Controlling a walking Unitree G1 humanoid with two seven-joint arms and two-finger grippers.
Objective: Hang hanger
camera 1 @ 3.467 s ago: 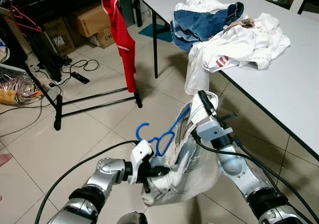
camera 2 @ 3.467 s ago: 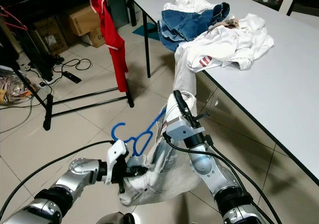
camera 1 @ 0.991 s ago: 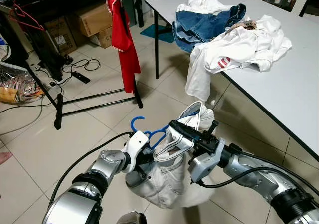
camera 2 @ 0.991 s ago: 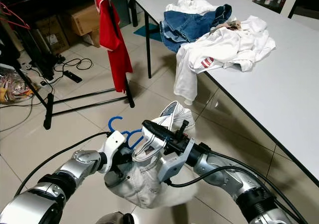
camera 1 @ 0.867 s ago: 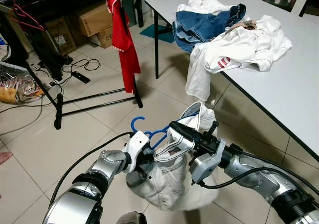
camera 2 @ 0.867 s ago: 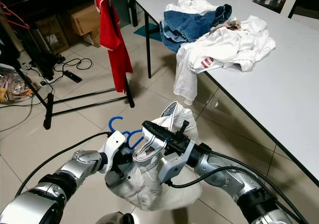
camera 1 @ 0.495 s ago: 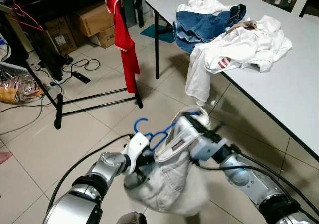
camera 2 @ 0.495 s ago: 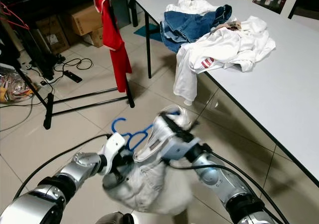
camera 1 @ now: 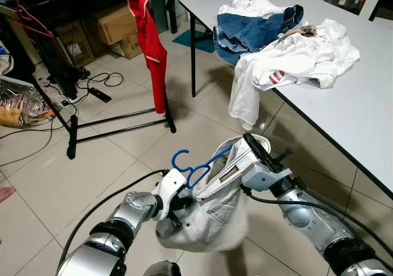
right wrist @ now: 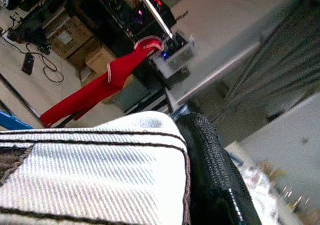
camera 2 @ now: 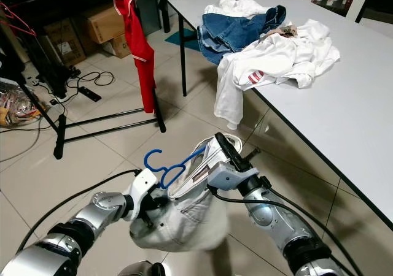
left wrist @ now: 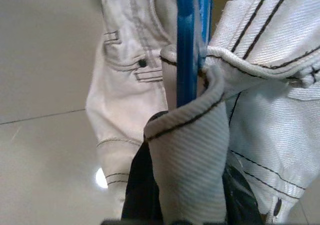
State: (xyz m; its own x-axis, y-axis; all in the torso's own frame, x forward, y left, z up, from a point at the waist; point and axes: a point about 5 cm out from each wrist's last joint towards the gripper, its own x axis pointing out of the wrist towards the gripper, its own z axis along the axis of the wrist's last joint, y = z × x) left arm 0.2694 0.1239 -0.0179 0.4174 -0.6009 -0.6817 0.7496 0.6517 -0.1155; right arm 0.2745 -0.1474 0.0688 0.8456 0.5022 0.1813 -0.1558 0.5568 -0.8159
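Low in the centre of the head view, the two arms hold a white denim garment strung on a blue hanger, whose hook points toward the upper left. The left gripper sits at centre bottom; its wrist view shows both black fingers pinching a fold of waistband with the hanger running up just above them. The right gripper, just right of centre, is pressed onto the other end of the waistband, with one ribbed finger lying against the striped cloth (the second finger is hidden, so I judge it clamped rather than see it).

The rack stands in the upper left of the frame, well apart from the load, with a red garment hanging from it. A table with a clothes pile fills the upper right.

Risks as I judge them: both grips are on cloth, not on the hanger itself, so a tilt on the way could let the hanger slip out of the waistband. The sagging cloth hangs well above the floor but may catch the trailing cable. The hook could also snag the red garment instead of the rail
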